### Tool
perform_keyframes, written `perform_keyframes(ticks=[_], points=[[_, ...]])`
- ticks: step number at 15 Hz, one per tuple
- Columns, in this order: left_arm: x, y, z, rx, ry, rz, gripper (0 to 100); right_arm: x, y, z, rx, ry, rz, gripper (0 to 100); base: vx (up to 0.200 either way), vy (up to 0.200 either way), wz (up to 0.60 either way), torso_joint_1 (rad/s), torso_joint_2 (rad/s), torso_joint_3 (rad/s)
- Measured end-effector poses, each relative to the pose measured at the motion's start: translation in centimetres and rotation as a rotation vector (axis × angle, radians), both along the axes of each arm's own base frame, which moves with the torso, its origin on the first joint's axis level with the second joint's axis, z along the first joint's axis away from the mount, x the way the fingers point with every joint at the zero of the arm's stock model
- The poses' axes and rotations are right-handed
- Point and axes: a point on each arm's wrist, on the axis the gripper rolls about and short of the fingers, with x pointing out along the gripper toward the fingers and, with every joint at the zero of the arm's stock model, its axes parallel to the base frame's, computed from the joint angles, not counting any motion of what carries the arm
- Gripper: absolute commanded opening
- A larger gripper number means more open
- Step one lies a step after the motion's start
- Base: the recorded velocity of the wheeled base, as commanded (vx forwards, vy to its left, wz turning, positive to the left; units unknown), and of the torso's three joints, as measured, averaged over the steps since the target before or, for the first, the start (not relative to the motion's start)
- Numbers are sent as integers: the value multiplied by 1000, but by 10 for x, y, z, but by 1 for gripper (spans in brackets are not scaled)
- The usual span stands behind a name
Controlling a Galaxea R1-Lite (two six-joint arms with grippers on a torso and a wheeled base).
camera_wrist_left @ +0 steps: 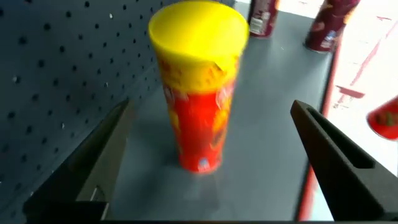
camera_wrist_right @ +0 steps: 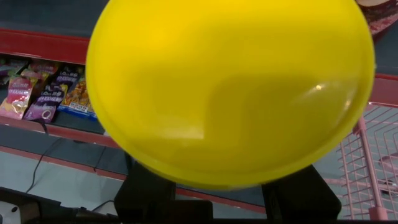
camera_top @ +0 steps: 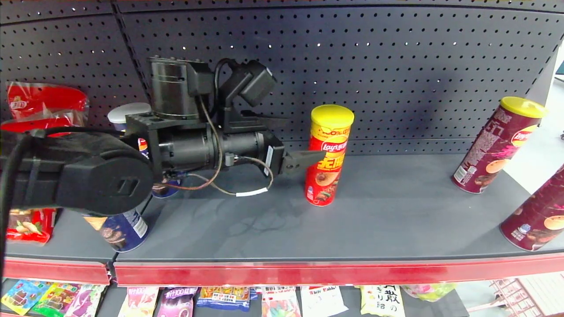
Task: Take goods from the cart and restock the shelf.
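Yellow plastic lid (camera_wrist_right: 230, 87) of a round can sits right up against the right wrist camera. The right hand (camera_wrist_right: 217, 198) is clamped on that can, one black finger showing at each side behind the lid, and a pink wire cart (camera_wrist_right: 367, 168) shows beyond it. On the grey metal shelf (camera_top: 374, 220), a blue chip can (camera_top: 123, 229) stands by the front edge beneath the left arm. The left hand (camera_wrist_left: 210, 109) is held level over the shelf, its two black fingers (camera_wrist_left: 329, 162) spread wide apart, holding nothing. Just past the fingertips, in line with the gap, stands the red cylindrical chip can with a yellow lid (camera_top: 328, 154), upright and touched by neither finger in the left wrist view. It is toward the back of the shelf, near the dark perforated back panel (camera_top: 396, 66). Well apart, at the shelf's right end, stand a maroon chip can with a yellow lid (camera_top: 495, 145) and a second maroon can (camera_top: 535, 215) nearer the front edge.
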Motion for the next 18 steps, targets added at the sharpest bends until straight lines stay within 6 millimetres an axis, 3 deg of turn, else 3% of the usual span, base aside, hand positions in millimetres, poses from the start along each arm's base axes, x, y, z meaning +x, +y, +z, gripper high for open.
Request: perform_keyframes(ticks=[6,14,18], points=[[24,-26,-8,2,-6,11,100,-1,0,0,9,-7,-5,0,0,0,0,0,0,0],[39,-52,-19,20,3,37,100,-1,0,-1,10,-6,-4,0,0,0,0,0,0,0],[41,-62,-13,32,7,55,100,-1,0,-1,10,-6,-4,0,0,0,0,0,0,0]])
